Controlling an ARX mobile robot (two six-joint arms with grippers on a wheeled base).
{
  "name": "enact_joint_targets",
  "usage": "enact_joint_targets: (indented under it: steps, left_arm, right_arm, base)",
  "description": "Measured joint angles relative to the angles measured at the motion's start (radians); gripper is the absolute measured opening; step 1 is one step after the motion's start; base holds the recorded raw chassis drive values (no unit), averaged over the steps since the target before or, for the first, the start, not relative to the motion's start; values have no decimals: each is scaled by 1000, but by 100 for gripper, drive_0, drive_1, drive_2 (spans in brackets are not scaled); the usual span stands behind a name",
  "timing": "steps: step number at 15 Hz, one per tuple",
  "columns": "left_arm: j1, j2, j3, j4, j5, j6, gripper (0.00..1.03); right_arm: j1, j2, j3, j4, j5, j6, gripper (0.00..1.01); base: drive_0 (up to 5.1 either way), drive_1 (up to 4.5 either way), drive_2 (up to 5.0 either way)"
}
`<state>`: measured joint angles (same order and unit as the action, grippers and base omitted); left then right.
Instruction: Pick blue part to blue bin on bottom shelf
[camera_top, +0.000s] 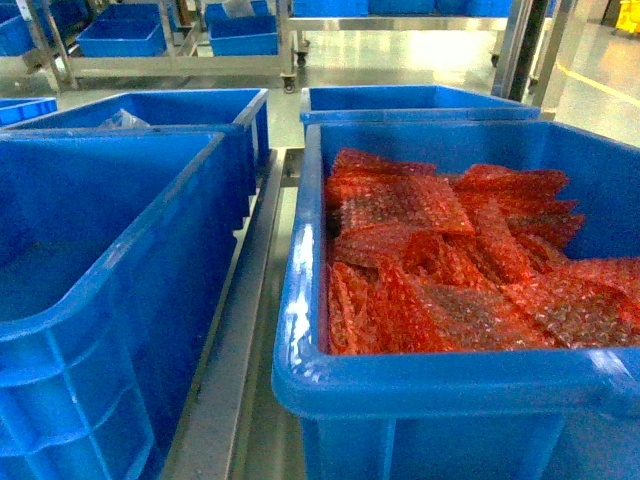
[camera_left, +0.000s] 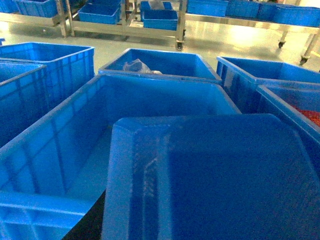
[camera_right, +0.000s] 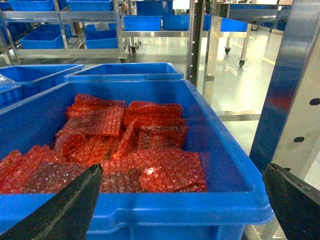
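Blue plastic bins crowd the space on every side. In the head view a large blue bin (camera_top: 470, 390) fills the right foreground, loaded with red bubble-wrap bags (camera_top: 450, 260) lying in loose, overlapping layers; its near rim runs across the bottom of the view. To its left, across a narrow gap with a grey metal rail (camera_top: 235, 340), stands a deep bin (camera_top: 100, 300) whose inside shows nothing but blue walls and floor. Behind these sit two more bins, and the left one (camera_top: 200, 105) holds a crumpled clear plastic bag (camera_top: 122, 120). Further back, steel racks on castors (camera_top: 180, 60) carry rows of smaller blue bins. In the left wrist view a flat blue part (camera_left: 210, 180), like a tray or lid with a raised rim, lies large across the foreground, over the deep bin (camera_left: 65, 150); a dark sliver of the left gripper shows at its lower left edge, and it most likely grips the part, but I cannot tell how its jaws stand. In the right wrist view the right gripper (camera_right: 180, 210) hovers just before the near wall of the bag-filled bin (camera_right: 165, 205), its two dark fingers (camera_right: 65, 210) spread wide apart with nothing between them. A perforated steel upright (camera_right: 290, 100) stands just right of that bin.
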<state>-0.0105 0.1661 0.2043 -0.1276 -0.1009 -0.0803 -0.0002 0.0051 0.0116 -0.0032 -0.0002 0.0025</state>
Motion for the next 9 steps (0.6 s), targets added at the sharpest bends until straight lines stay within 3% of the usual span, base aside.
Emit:
enact_joint_targets:
  steps: [9]
  left_arm:
    - [0, -3, 0, 2, 0, 0, 43]
  right_arm:
    - [0, 0, 0, -2, 0, 0, 98]
  base:
    - [0, 0, 0]
